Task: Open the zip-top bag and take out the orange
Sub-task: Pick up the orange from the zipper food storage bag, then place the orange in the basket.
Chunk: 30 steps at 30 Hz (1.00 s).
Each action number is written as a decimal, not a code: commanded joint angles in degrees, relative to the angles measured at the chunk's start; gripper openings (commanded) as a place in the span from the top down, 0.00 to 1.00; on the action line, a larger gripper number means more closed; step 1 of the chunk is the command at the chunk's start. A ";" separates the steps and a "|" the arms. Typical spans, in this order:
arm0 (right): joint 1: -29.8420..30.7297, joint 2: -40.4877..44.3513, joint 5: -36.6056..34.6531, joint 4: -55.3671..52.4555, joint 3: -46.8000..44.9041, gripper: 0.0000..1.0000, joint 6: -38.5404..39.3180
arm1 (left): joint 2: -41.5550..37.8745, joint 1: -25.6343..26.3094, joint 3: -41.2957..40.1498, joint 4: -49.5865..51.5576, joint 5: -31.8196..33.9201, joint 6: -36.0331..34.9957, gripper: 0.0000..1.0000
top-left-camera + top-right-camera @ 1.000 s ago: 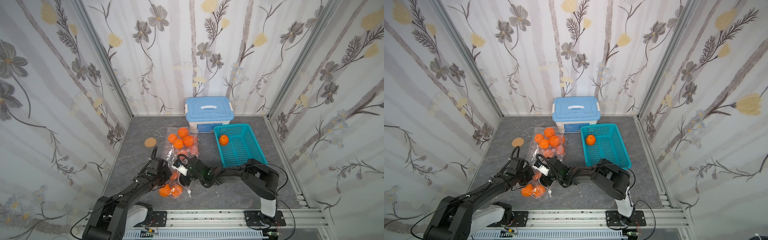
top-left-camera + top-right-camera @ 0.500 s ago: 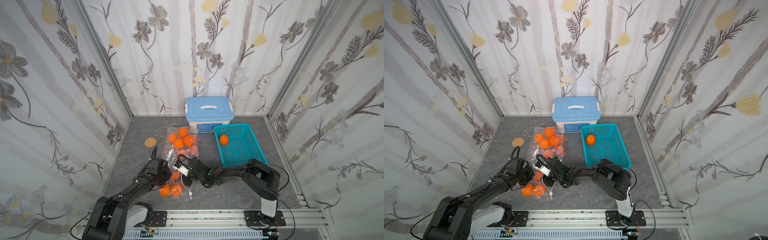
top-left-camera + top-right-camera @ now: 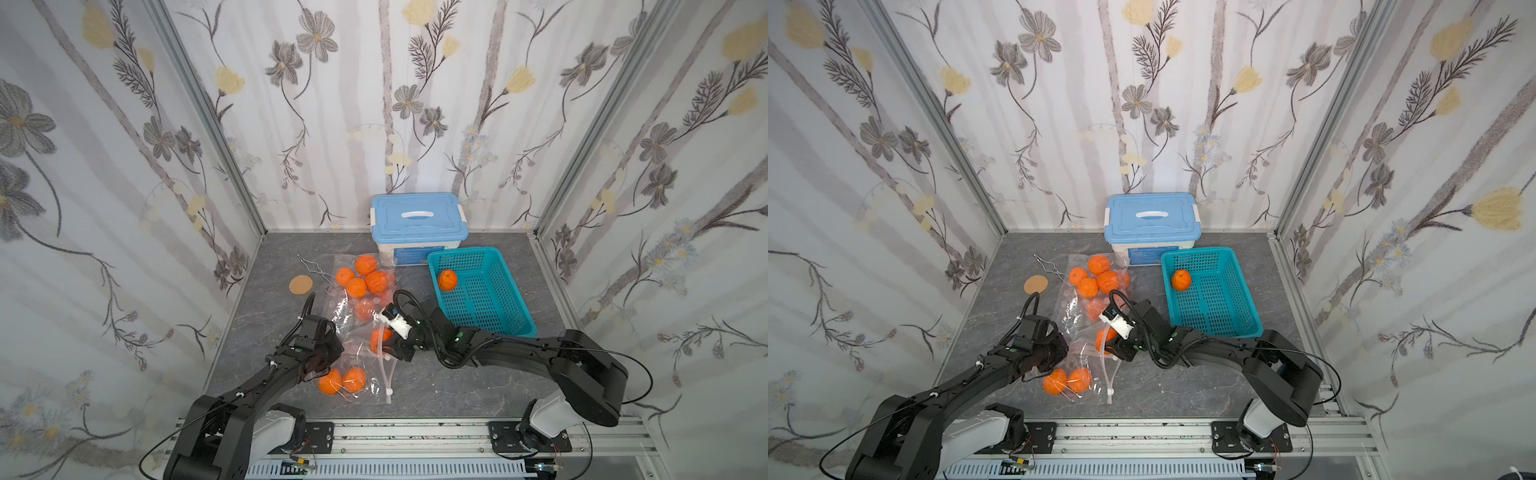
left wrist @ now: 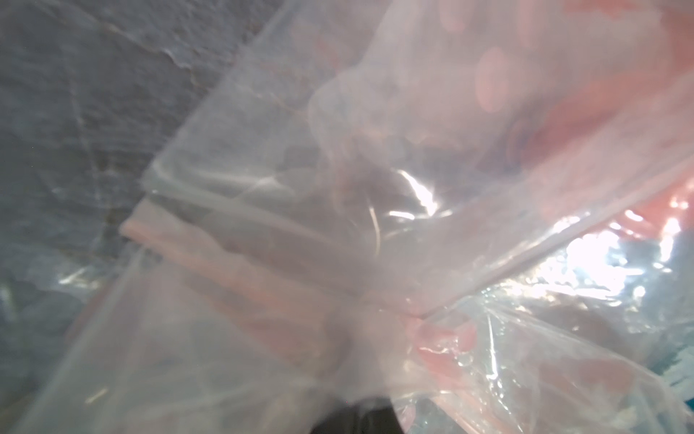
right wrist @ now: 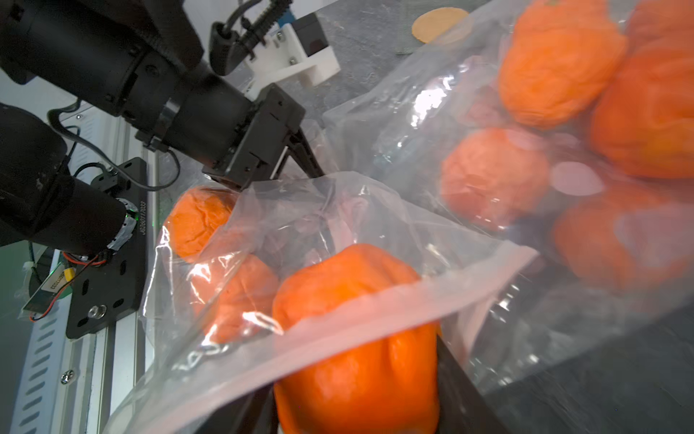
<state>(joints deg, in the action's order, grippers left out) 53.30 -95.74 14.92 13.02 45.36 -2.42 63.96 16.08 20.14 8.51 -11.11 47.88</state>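
Grey tabletop [image 3: 436,390]: L arm [image 3: 266,378] low, L fingers [image 5: 306,158] pinching bag [image 5: 375,210]; R arm [image 3: 519,349] outstretched, R fingers [image 5: 463,379] gripping orange [image 5: 356,338].

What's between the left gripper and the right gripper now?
Clear film of the zip-top bag: the left gripper pinches it, the right gripper grips an orange at its mouth. Right wrist view.

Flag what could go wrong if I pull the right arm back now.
1. The pink zip strip of the clear plastic zip-top bag lies across the round orange held in the right gripper; pulling may drag the bag along.
2. The left gripper pinches only a little of the bag, which could slip free.
3. A dragged bag might spill the two loose oranges inside.
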 commanded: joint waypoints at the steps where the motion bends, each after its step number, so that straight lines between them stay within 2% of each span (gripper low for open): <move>1: -4.35 6.58 -0.08 0.14 -2.14 0.61 -2.40 | -0.59 -0.05 -0.14 1.25 1.52 0.07 1.00; 6: -14.46 14.40 -1.60 0.97 -4.43 0.59 -6.05 | -0.76 -0.04 -0.33 1.20 1.51 0.02 1.00; 11: -26.00 16.84 -4.54 -0.56 -3.66 0.60 -9.66 | -0.35 -0.05 0.47 1.40 1.29 -0.24 1.00; 15: -32.62 17.42 -9.25 -1.17 -3.62 0.58 -12.67 | -0.09 -0.08 1.13 1.71 1.09 -0.93 1.00; 20: -37.33 13.74 -17.40 -1.87 -2.21 0.56 -17.14 | 0.27 -0.06 1.14 1.77 1.51 -1.12 1.00; 24: -40.31 7.56 -17.62 -2.46 2.03 0.56 -19.52 | 0.45 -0.08 0.97 1.44 1.45 -1.03 1.00; 30: -41.70 -3.41 -19.66 -3.39 8.45 0.56 -21.69 | 1.12 -0.01 1.45 1.34 1.15 -1.12 1.00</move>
<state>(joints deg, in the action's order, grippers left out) 12.12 -96.88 -2.55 8.82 51.75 -21.52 64.84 16.08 21.15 9.41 -10.52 46.92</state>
